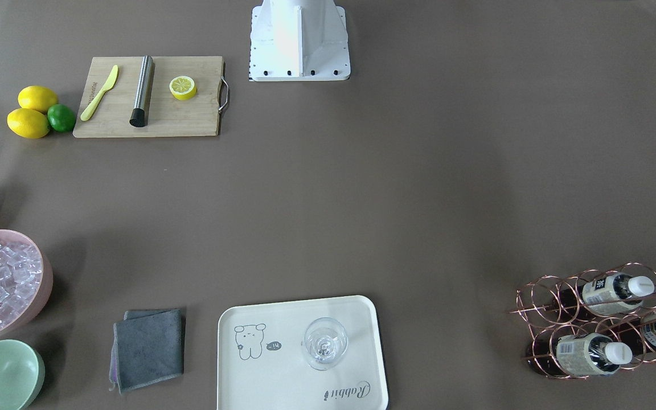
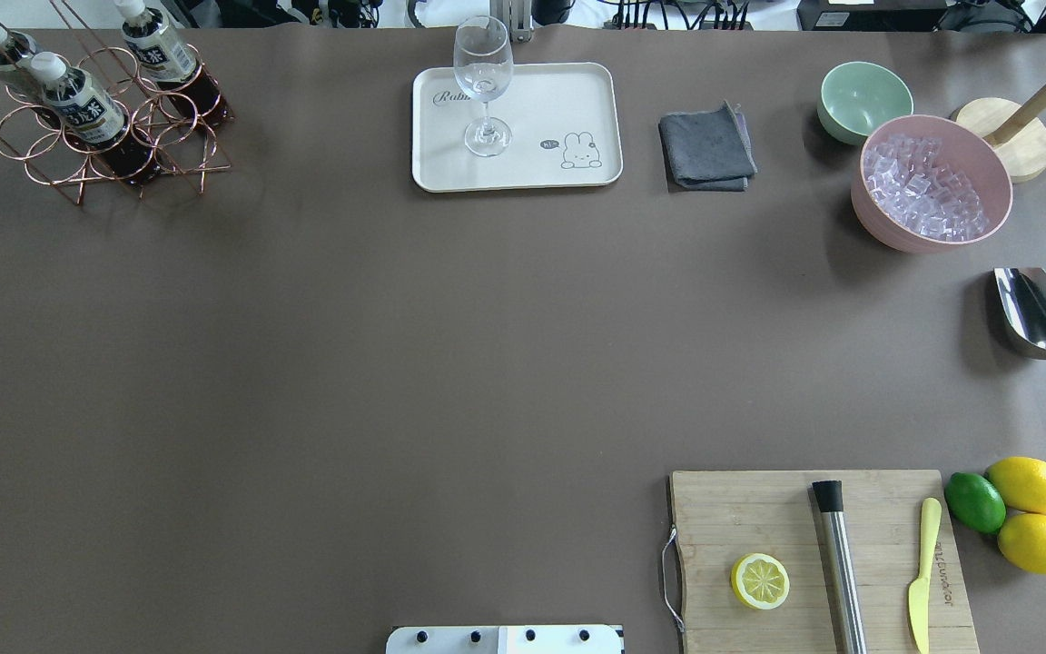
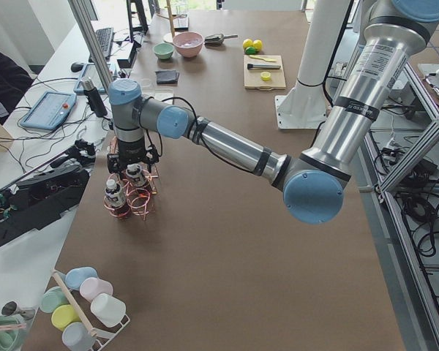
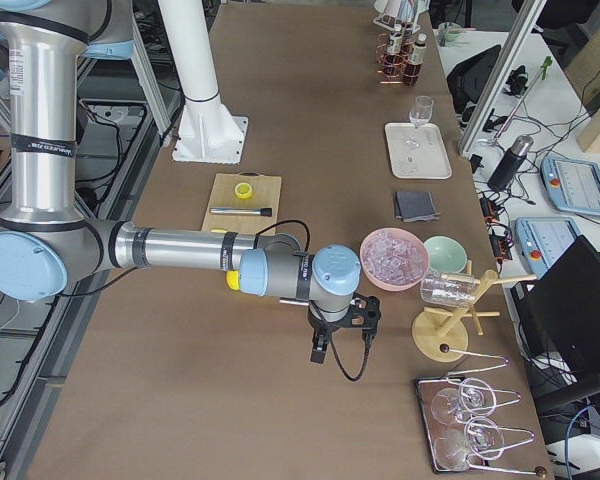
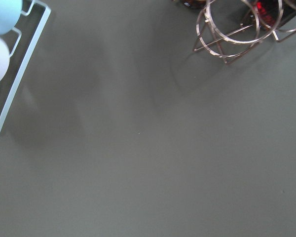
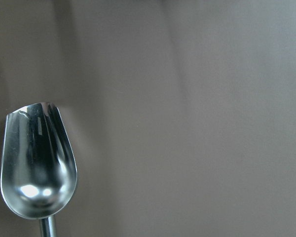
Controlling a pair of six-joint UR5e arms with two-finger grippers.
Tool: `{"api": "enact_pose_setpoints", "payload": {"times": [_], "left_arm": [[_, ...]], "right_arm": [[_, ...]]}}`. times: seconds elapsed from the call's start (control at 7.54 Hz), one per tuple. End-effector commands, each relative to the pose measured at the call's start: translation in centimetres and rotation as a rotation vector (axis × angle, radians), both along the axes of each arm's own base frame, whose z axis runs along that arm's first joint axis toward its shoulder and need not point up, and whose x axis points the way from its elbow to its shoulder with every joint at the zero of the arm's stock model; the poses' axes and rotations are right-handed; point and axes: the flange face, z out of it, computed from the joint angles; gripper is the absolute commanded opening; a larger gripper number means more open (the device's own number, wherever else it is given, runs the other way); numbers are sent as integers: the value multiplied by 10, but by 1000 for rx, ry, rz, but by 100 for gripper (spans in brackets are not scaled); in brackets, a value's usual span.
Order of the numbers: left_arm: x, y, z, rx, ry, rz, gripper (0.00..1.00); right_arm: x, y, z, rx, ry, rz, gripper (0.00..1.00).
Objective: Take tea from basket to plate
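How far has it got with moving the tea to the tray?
Nothing done yet: the plate holds only a wine glass, and the tea sits in the basket. In hand: the left gripper is over the basket; it is open and grips nothing. Left: lift the tea, carry it over, set it on the plate.

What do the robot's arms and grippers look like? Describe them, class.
The left arm and right arm are silver tubes with pale-blue joint caps, a black printed band and a black cable at each wrist. The left gripper and right gripper are black.
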Motion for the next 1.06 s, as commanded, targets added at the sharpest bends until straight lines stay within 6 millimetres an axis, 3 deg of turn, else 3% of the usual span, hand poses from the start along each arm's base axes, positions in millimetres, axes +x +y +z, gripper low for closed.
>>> {"api": "enact_pose_setpoints", "payload": {"times": [0.0,0.4,0.66,0.93], "left_arm": [[11,-26,-35,182,-30,183,98],[16,-69,-80,215,-28,191,98],[-3,-78,-87,220,-31,164,98],[2,-88,-82,201,-31,167,98]], "right_arm": [[0,0,0,-1,0,0,100],[0,0,1,-2,-2,0,100],[0,0,1,-2,0,0,100],[-1,0,1,-2,-2,-1,100]]}}
